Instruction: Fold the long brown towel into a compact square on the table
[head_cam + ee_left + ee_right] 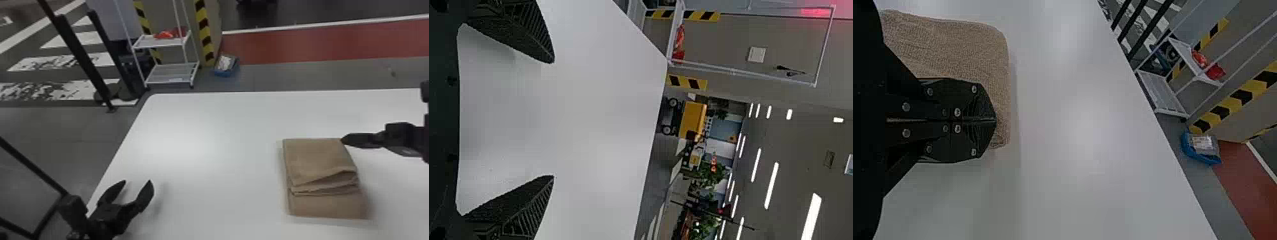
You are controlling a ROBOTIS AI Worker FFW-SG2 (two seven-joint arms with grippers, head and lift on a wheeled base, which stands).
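The brown towel lies folded into a compact, layered bundle on the right part of the white table, its front layers stepped. My right gripper is at the towel's far right corner with its fingers together; in the right wrist view the closed right gripper lies over the edge of the towel, and whether cloth is between the fingers cannot be told. My left gripper stands open over the table's left front, away from the towel; the left wrist view has the left gripper with its fingers wide apart and nothing between them.
Beyond the table's far edge stand a white wire shelf with a red item on it and a blue bin on the floor. Black posts rise at the far left.
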